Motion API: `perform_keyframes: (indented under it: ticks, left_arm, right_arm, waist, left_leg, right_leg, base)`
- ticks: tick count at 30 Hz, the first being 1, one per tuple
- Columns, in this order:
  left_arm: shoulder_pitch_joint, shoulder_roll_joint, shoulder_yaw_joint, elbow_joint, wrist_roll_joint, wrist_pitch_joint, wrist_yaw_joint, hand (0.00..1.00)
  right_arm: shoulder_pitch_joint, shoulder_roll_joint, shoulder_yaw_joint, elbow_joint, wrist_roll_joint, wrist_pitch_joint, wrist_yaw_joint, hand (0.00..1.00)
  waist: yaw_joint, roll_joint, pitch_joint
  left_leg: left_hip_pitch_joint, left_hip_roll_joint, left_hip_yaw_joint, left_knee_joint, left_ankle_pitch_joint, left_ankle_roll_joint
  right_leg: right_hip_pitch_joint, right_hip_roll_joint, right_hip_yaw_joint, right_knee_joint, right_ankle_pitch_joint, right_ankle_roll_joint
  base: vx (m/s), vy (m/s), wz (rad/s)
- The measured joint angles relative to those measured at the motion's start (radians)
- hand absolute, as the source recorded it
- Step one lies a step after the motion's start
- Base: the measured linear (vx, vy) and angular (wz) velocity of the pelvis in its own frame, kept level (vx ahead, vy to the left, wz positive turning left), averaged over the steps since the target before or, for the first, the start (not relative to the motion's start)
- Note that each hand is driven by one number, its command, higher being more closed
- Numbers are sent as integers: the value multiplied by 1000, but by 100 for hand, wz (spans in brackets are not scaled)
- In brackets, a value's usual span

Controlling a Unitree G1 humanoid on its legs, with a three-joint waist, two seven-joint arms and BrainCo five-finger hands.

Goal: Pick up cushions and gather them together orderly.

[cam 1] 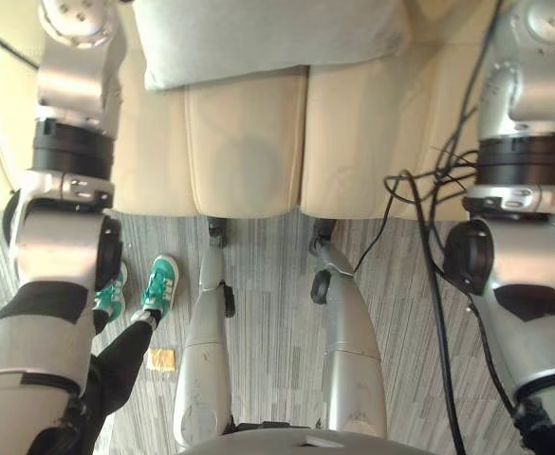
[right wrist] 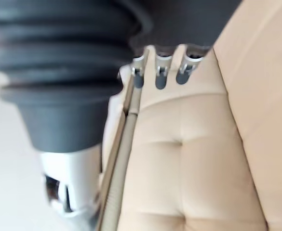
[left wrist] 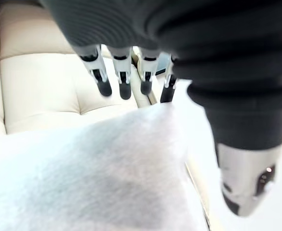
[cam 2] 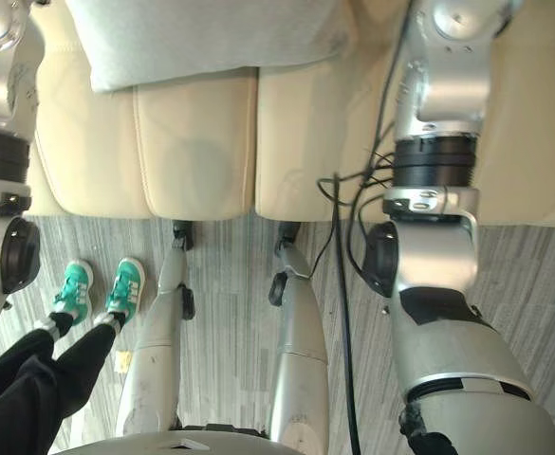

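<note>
A pale grey-green cushion (cam 1: 258, 38) lies on the cream sofa seat (cam 1: 244, 152), straight ahead of me. In the left wrist view my left hand (left wrist: 124, 79) hovers just over this cushion (left wrist: 92, 178), fingers straight and apart from the fabric, thumb off to one side, holding nothing. My right hand (right wrist: 161, 72) hangs over a bare part of the sofa seat (right wrist: 189, 163), near a seam between two pads. Its fingers are relaxed and empty.
A person in black trousers and green sneakers (cam 1: 158, 284) stands on the grey striped carpet at my left, close to the sofa's front edge. A small yellow scrap (cam 1: 161, 358) lies on the floor beside those shoes.
</note>
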Motion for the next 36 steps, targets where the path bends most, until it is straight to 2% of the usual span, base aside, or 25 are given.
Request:
perform_keyframes:
  ticks: [2, 5, 8, 11, 12, 14, 15, 16, 18, 19, 21, 23, 25, 29, 36]
  left_arm:
    - [43, 33, 19, -5, 0, -4, -15, 0]
    - [164, 73, 136, -42, -10, -10, -29, 0]
    - [347, 67, 218, -158, -34, -15, -35, 0]
    - [574, 8, 288, -273, -52, -23, -43, 0]
    - [717, -60, 329, -337, -52, -27, -50, 0]
    - [885, -152, 350, -402, -52, -31, -68, 0]
    - [993, -210, 350, -424, -52, -33, -88, 0]
    - [1093, -272, 348, -425, -52, -32, -109, 0]
    - [1207, -336, 344, -414, -48, -29, -147, 0]
    - [1290, -382, 334, -387, -31, -17, -186, 0]
    - [1355, -432, 330, -319, -7, -15, -225, 0]
    - [1416, -497, 345, -194, 2, -6, -261, 0]
    - [1456, -551, 351, -62, 10, 15, -290, 0]
    - [1467, -618, 372, 160, 49, 31, -312, 0]
    - [1455, -607, 424, 292, 88, 43, -323, 0]
  right_arm:
    - [27, -54, 0, -26, 24, -13, 26, 0]
    - [124, -115, 1, -153, 63, -48, 79, 0]
    - [305, -148, -12, -295, 73, -64, 113, 0]
    - [558, -132, -61, -445, 76, -76, 163, 0]
    - [709, -87, -101, -517, 73, -81, 198, 0]
    - [876, 6, -136, -598, 63, -84, 240, 0]
    - [988, 88, -143, -637, 52, -86, 274, 0]
    - [1099, 182, -143, -666, 28, -87, 303, 0]
    - [1213, 288, -125, -665, 12, -86, 356, 0]
    - [1301, 360, -99, -665, -6, -86, 401, 0]
    - [1386, 417, -53, -661, -5, -87, 446, 0]
    - [1481, 479, 27, -635, -14, -89, 487, 0]
    - [1527, 511, 95, -517, -55, -87, 542, 0]
    - [1549, 546, 117, -221, -97, -71, 579, 0]
    - [1516, 556, 109, 124, -257, -22, 588, 0]
  waist:
    - [3, -1, 0]
    - [0, -1, -1]
    - [-9, -1, -1]
    - [-10, -2, -2]
    - [-11, -3, -5]
    - [-15, -9, -11]
    - [-17, -20, -25]
    - [-18, -30, -51]
    - [-17, -45, -88]
    - [-16, -49, -127]
    - [-18, -48, -171]
    - [-17, -49, -206]
    - [-20, -48, -247]
    - [-22, -47, -302]
    - [-17, -41, -351]
  left_leg:
    - [37, 12, 17, 0, -16, 4]
    - [89, 31, 42, 0, -28, 5]
    - [141, 32, 52, 0, -41, 17]
    - [211, 30, 64, 0, -56, 15]
    - [256, 29, 67, 0, -70, 16]
    - [309, 28, 70, 0, -88, 17]
    - [342, 27, 74, 0, -101, 16]
    - [373, 26, 79, 0, -120, 20]
    - [420, 28, 99, 1, -139, 21]
    - [458, 28, 115, 1, -158, 19]
    - [486, 26, 135, 29, -189, 20]
    - [540, 28, 171, 70, -236, 21]
    - [594, 35, 207, 106, -280, 17]
    - [661, 39, 226, 129, -318, 12]
    - [751, 37, 266, 130, -348, 8]
  right_leg:
    - [35, 17, 13, -18, 2, -1]
    - [94, 37, 28, -67, 8, 5]
    - [147, 47, 37, -80, 10, 15]
    - [216, 46, 42, -87, 5, 16]
    - [264, 46, 41, -99, 2, 17]
    - [322, 46, 41, -113, -7, 21]
    - [355, 46, 42, -118, -16, 24]
    - [388, 46, 45, -126, -28, 25]
    - [434, 49, 52, -145, -32, 28]
    - [476, 51, 64, -171, -38, 33]
    - [518, 51, 79, -206, -34, 33]
    - [585, 53, 107, -246, -21, 35]
    - [644, 59, 136, -273, -19, 36]
    - [719, 63, 153, -296, -21, 39]
    - [791, 67, 197, -320, -17, 46]
  base:
    - [-62, -142, -24]
    - [-49, -131, -27]
    - [7, -104, -10]
    - [51, -73, -6]
    - [78, -60, -6]
    - [90, -54, -6]
    - [124, -51, -5]
    - [124, -48, -11]
    - [117, -23, -20]
    - [112, -6, -34]
    - [83, 7, -37]
    - [81, 23, -50]
    - [51, 26, -47]
    - [61, 24, -19]
    - [39, 23, -20]
